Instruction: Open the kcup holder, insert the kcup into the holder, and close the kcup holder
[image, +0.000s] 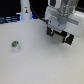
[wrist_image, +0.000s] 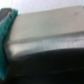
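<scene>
The kcup (image: 15, 47), a small white pod with a green top, stands upright on the white table at the exterior view's left. My gripper (image: 58, 33) hangs at the exterior view's upper right, far from the pod. A dark boxy thing with grey parts hangs under its white housing. I see no kcup holder on the table under the arm. The blurred wrist view shows a grey band (wrist_image: 50, 30) above a black face (wrist_image: 50, 67), very close. I cannot make out the fingers or whether they are open.
A white bottle-like post (image: 25, 9) stands at the back, at the exterior view's left. Dark clutter (image: 6, 20) lies along the table's far edge. A teal patch (wrist_image: 6, 30) sits at one edge of the wrist view.
</scene>
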